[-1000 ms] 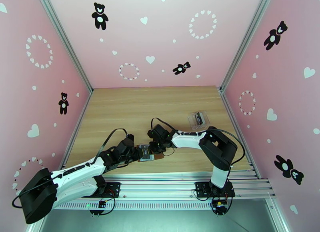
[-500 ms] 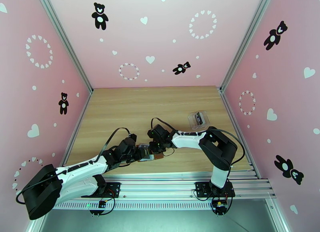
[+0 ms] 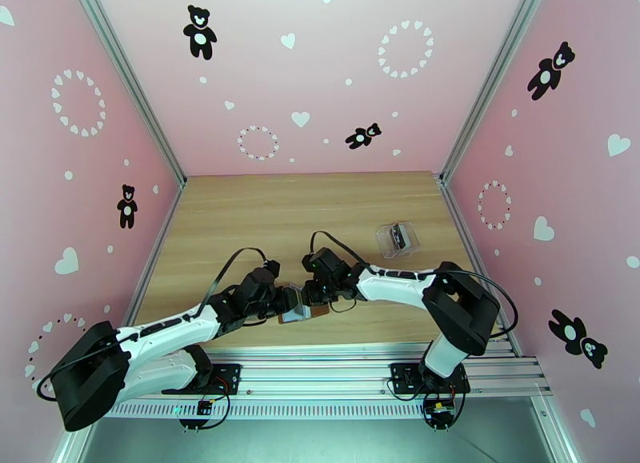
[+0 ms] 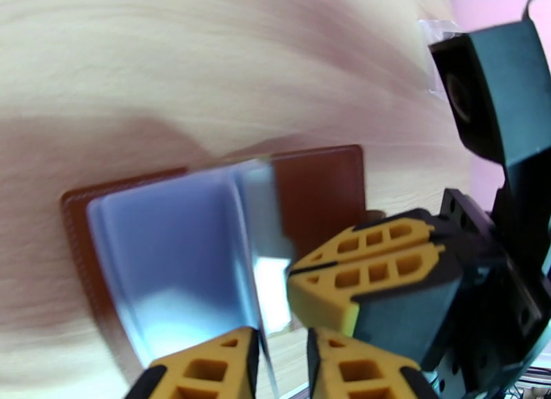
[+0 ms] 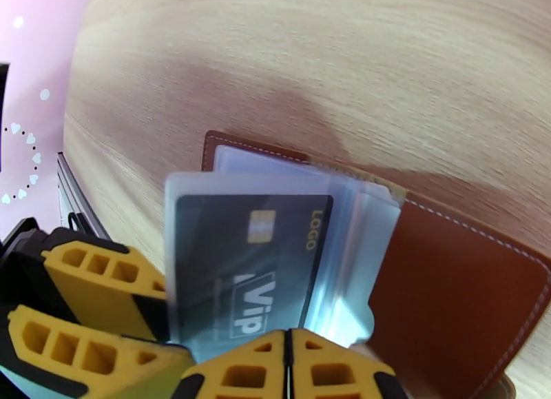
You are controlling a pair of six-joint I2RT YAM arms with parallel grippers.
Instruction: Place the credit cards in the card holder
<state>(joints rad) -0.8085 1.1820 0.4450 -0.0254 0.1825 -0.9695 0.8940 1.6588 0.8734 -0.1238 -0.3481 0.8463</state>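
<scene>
Tool one, right gripper (image 5: pixel 287 355): two yellow-padded fingers pressed together with nothing visible between them, their tips at the near edge of the filled pocket. Tool two, left gripper (image 4: pixel 279 366): just beside the first, its yellow fingers open around the free edge of one greyish see-through pocket leaf (image 5: pixel 241 184), not gripping it. Black plastic credit card (image 5: pixel 251 256) with gold chip and pale "VIP" print: directly ahead of the right fingertips, inside that leaf. It looks mostly seated, but whether its near edge is fully in cannot be told. Risks, as judged:
- A sideways nudge by the left fingers could let the leaf spring and shed the card.
- The right tips could drag the card back out by friction as they withdraw.
- An upward pull could lift the light wallet.

Brown leather fold-over card holder (image 5: pixel 454 283): open on the pale wooden table (image 5: pixel 344 49) beneath both grippers, holding a fan of further clear pockets (image 5: pixel 358 256) that look empty. Clear plastic box (image 3: pixel 384 249): well apart, beyond the right arm, with one dark card (image 3: pixel 400 236) inside, probably the next to fetch.
</scene>
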